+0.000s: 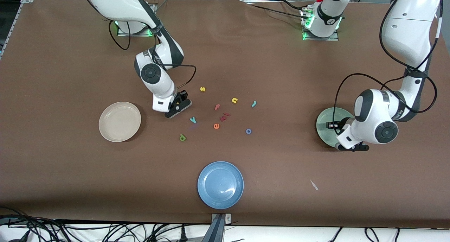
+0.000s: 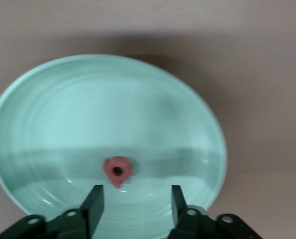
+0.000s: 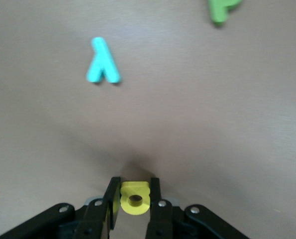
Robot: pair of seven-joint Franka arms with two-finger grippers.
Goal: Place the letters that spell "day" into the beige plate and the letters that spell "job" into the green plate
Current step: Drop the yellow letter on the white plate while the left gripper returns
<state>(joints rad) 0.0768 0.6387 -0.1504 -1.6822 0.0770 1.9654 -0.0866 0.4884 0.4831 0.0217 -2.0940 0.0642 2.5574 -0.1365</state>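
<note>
Right gripper (image 3: 134, 200) pinching the yellow round-bowled letter (image 3: 135, 198) above the table (image 1: 70, 59), left gripper (image 2: 136, 205) hanging open over the green plate (image 2: 48, 114), pinkish-red "b" (image 2: 117, 170) lying in it

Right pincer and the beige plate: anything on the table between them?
Nothing. In the front view the stretch from the right pincer, shut on a yellow letter, to the beige plate is bare brown table.
</note>
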